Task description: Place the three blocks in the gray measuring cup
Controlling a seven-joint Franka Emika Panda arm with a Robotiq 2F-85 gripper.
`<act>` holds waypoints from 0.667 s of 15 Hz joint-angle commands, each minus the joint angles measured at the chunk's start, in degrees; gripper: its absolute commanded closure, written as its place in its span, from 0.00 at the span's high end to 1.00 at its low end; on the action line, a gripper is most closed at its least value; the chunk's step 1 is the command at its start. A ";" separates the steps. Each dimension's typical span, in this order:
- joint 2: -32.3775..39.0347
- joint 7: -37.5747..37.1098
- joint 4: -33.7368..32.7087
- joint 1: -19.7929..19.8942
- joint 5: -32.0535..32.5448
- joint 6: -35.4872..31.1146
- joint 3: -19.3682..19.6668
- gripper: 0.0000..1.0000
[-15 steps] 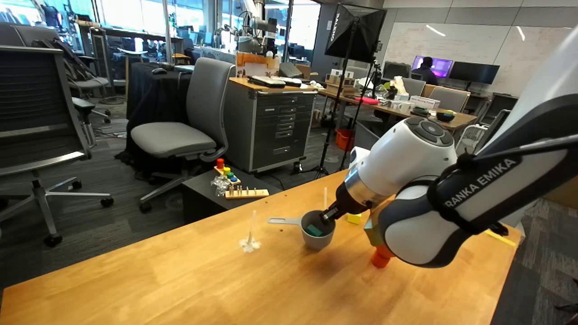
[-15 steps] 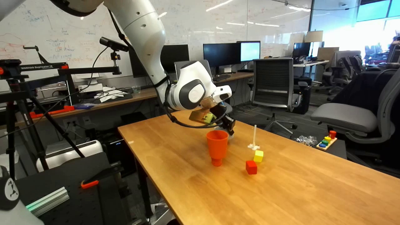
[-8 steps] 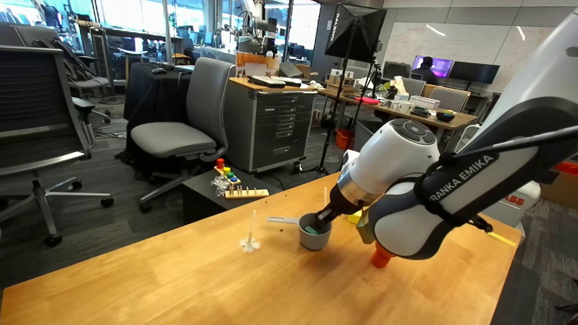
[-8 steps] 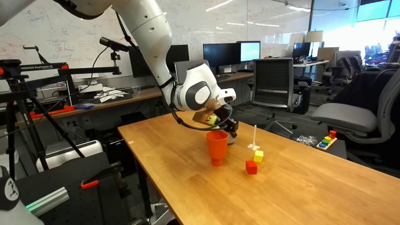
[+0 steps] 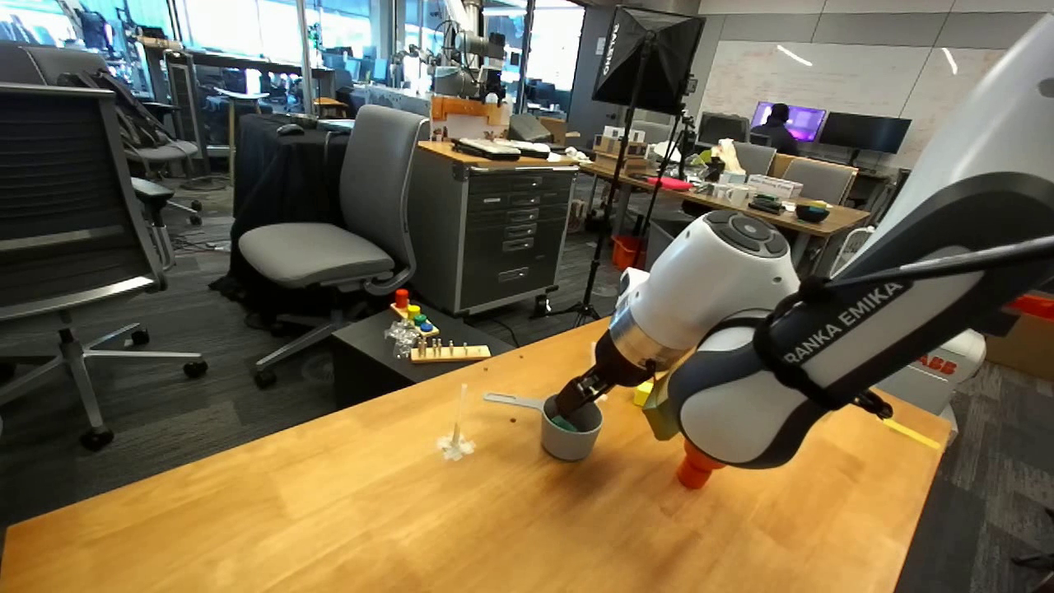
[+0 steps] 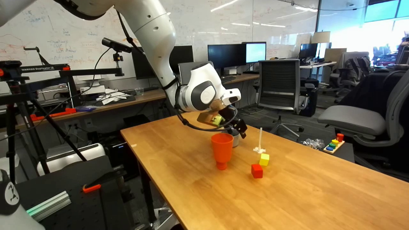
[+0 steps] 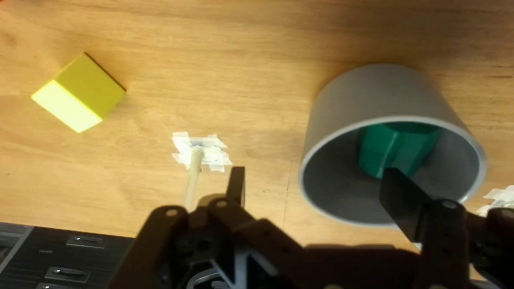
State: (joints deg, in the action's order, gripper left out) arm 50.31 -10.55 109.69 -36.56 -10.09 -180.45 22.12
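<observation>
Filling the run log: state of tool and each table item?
Tool: open, nothing gripped
Gray cup: upright, occupied
Orange cup: upright, interior mostly hidden
Green block: inside gray cup, not gripped
Yellow block: on table, outside both cups
Red block: on table, outside both cups
Stick by yellow block: upright, taped down

"RANKA EMIKA" in white letters on the robot arm (image 5: 865, 325); "ABB" in red on a pale machine (image 5: 939, 379); "WANHAO Duplicator i3" on a black bar (image 6: 43, 68); lettering on the softbox (image 5: 650, 62) and handwriting on the whiteboard (image 6: 67, 38) cannot be made out.
</observation>
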 commanded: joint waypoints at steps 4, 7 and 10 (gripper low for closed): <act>-5.48 -4.50 4.65 -10.45 1.49 0.07 8.93 1.00; -7.15 -6.50 7.49 -15.99 0.86 0.09 14.71 1.00; -8.68 -8.77 12.11 -20.69 -0.09 -0.14 21.49 1.00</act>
State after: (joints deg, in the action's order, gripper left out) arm 44.91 -16.79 115.84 -52.33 -10.04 -180.46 37.29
